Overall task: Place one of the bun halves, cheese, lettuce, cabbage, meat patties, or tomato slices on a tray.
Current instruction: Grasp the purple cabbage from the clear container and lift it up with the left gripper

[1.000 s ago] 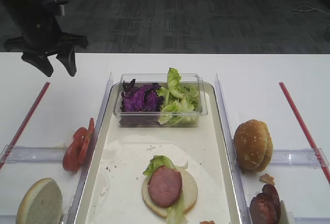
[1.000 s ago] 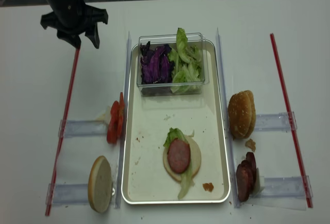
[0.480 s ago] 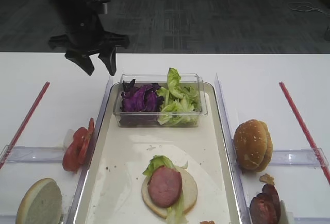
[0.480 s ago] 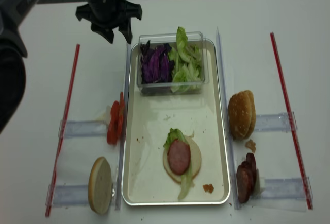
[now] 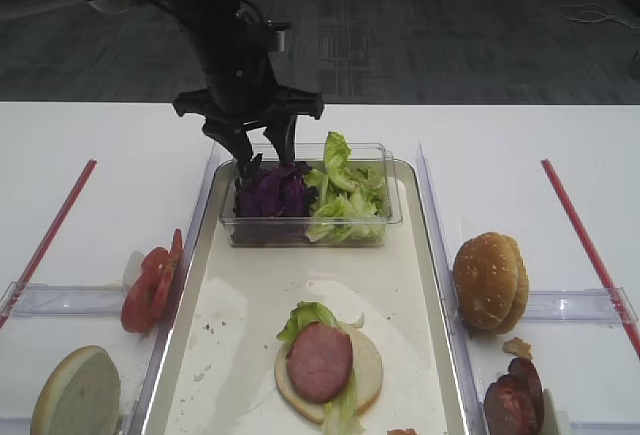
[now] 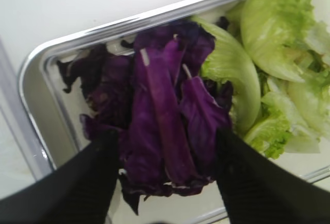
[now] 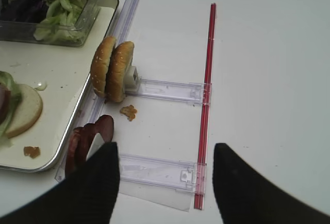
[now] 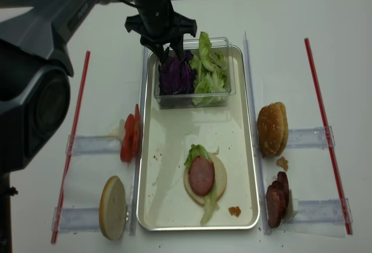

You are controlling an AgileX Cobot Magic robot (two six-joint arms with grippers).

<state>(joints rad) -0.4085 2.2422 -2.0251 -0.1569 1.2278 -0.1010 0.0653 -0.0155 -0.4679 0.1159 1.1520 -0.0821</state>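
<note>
Moved since the earlier frames: left pincer (image 5: 261, 145), from above the bare tabletop (image 5: 110, 185) at far left to directly over the cabbage (image 6: 165, 126). Released, jaws part open, nothing held. Cabbage heaped in left half of clear box (image 5: 390, 217) on tray (image 5: 240, 305), beside lettuce (image 6: 268, 54). Light, limp, tangled shreds; best pinched across long central strip. Right pincer (image 7: 162, 183) likewise released, hovering near patties (image 7: 90, 136).

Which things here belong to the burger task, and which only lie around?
Belong: tray, clear box, cabbage, lettuce, bun halves, meat patties, tomato slices, left gripper.

Lying about: red strips, clear rails.
</note>
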